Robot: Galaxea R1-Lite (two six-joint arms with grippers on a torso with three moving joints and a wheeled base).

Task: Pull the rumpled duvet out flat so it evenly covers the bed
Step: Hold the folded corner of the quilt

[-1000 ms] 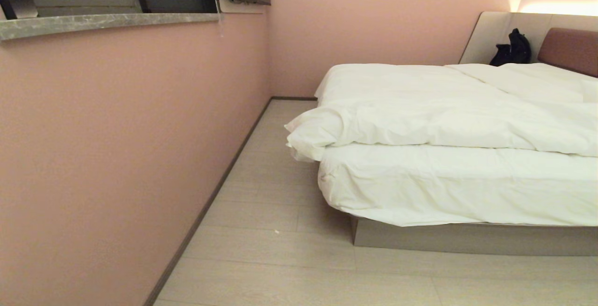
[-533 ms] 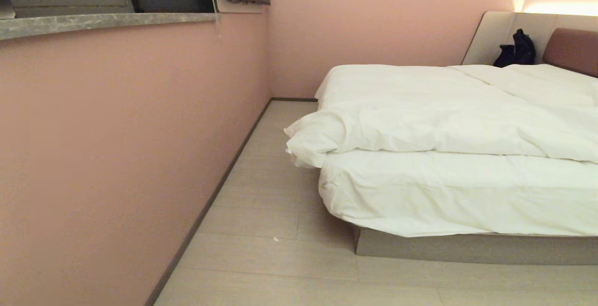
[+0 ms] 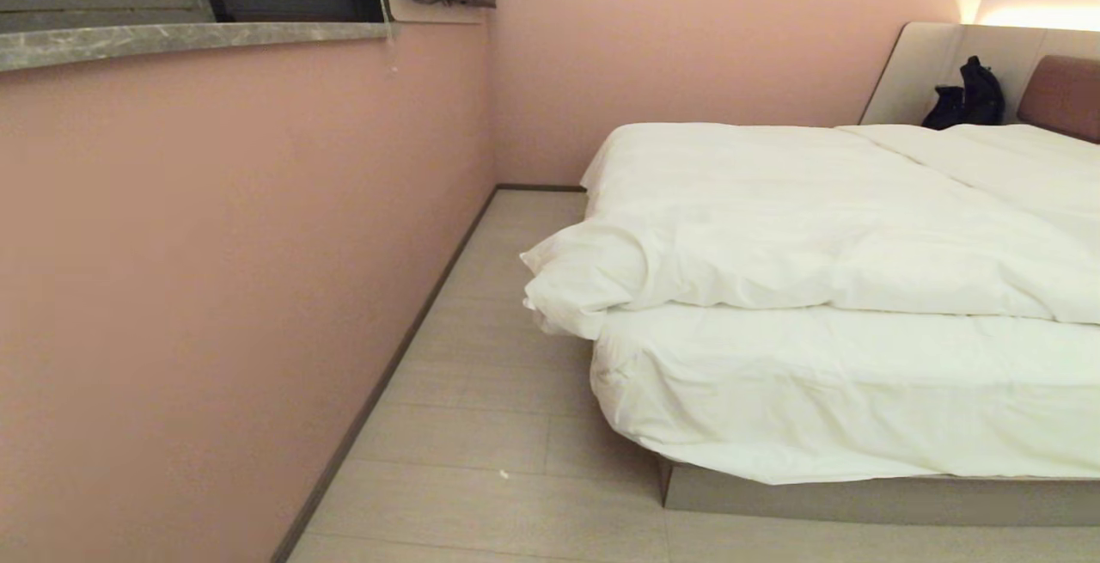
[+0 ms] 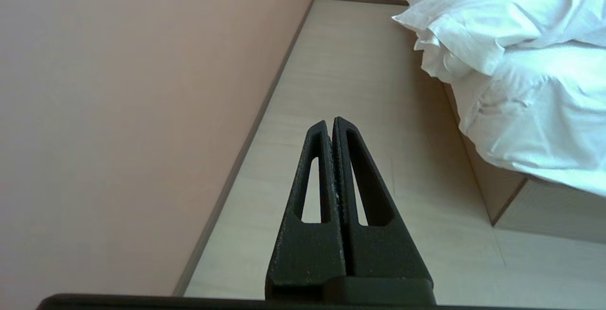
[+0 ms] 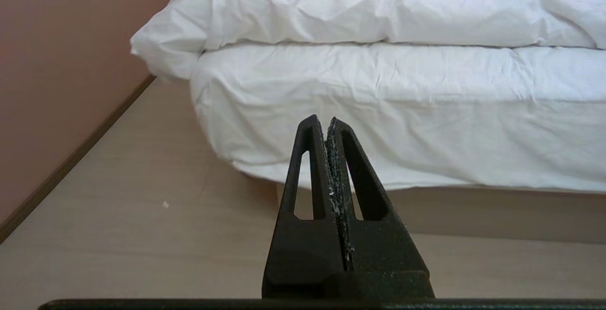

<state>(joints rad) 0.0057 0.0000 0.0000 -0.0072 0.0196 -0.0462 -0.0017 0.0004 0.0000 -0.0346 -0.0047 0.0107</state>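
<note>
The puffy white duvet (image 3: pixel 799 219) lies creased on the bed (image 3: pixel 859 498), its near edge set back from the foot. One bunched corner (image 3: pixel 576 284) hangs over the bed's left side. Below it the sheeted mattress front (image 3: pixel 825 382) is bare. The duvet (image 5: pixel 378 7) also fills the top of the right wrist view, and its corner (image 4: pixel 454 35) shows in the left wrist view. My left gripper (image 4: pixel 330 121) is shut and empty over the floor beside the bed. My right gripper (image 5: pixel 322 119) is shut and empty, pointing at the mattress front, well short of it. Neither arm shows in the head view.
A pink wall (image 3: pixel 215 288) with a stone window sill (image 3: pixel 189 37) runs along the left. A narrow strip of pale floor (image 3: pixel 490 391) lies between it and the bed. A black bag (image 3: pixel 967 99) sits by the grey surround beside the reddish headboard (image 3: pixel 1066 94).
The whole head view has shifted: the bed sits lower and looks larger and the sill has slid left, so the camera has moved closer. The duvet has not moved on the bed.
</note>
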